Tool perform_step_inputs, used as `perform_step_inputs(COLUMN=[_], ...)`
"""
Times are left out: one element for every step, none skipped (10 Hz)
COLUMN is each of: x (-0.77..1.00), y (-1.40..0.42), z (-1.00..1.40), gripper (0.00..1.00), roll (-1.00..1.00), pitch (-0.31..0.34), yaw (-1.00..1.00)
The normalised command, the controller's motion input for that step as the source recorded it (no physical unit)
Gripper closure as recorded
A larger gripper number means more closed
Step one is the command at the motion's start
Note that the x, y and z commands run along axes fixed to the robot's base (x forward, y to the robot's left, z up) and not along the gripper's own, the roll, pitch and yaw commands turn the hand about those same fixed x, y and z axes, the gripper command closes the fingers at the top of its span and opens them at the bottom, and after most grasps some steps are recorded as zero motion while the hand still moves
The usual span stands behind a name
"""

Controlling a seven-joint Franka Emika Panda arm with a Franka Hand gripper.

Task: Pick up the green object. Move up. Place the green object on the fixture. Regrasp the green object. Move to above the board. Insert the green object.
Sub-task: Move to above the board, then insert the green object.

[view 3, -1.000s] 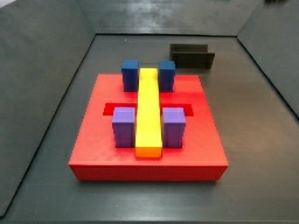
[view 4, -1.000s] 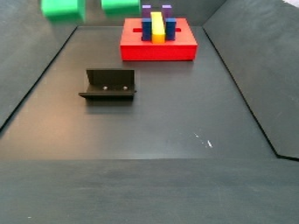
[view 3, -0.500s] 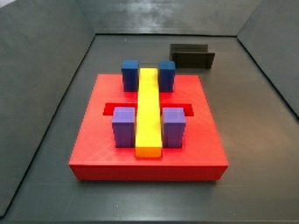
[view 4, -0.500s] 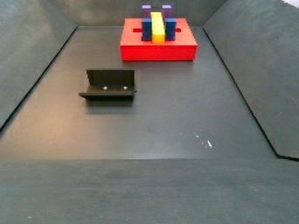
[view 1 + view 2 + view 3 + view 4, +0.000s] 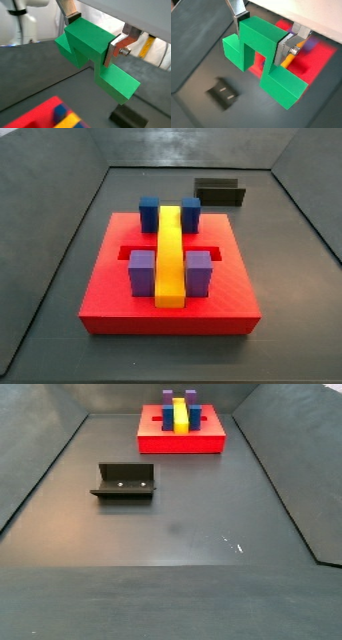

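Observation:
In both wrist views my gripper (image 5: 92,34) (image 5: 260,32) is shut on the raised square centre of the green object (image 5: 90,47) (image 5: 261,57), one silver finger (image 5: 119,49) on each side. It hangs high above the floor. Far below it lie the red board (image 5: 319,55) (image 5: 37,116) and the dark fixture (image 5: 224,93) (image 5: 128,118). In both side views the board (image 5: 107,283) (image 5: 167,442) and the fixture (image 5: 219,192) (image 5: 123,482) rest on the floor; neither the gripper nor the green object appears there.
The board carries a long yellow bar (image 5: 170,256), two blue blocks (image 5: 150,210) and two purple blocks (image 5: 142,271). Sloping dark walls (image 5: 34,464) enclose the grey floor (image 5: 174,534).
One second ago the green object showed at the upper edge of a side view; half a second ago and now it is out of that view, having moved up.

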Motion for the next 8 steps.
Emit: perform_step_inputs(x=[-0.24, -0.08, -0.08, -0.08, -0.07, -0.06, -0.04, 0.00], y=[-0.20, -0.04, -0.04, 0.00, 0.01, 0.02, 0.01, 0.00], z=[0.03, 0.01, 0.03, 0.00, 0.00, 0.01, 0.00, -0.02], gripper=[1.00, 1.00, 1.00, 1.00, 1.00, 1.00, 1.00, 1.00], roll=[-1.00, -1.00, -1.00, -0.78, -0.64, -0.39, -0.26, 0.00], pitch=[-0.106, -0.089, -0.105, -0.123, -0.115, -0.082, -0.060, 0.000], yaw=[0.09, 0.06, 0.06, 0.03, 0.02, 0.01, 0.00, 0.00])
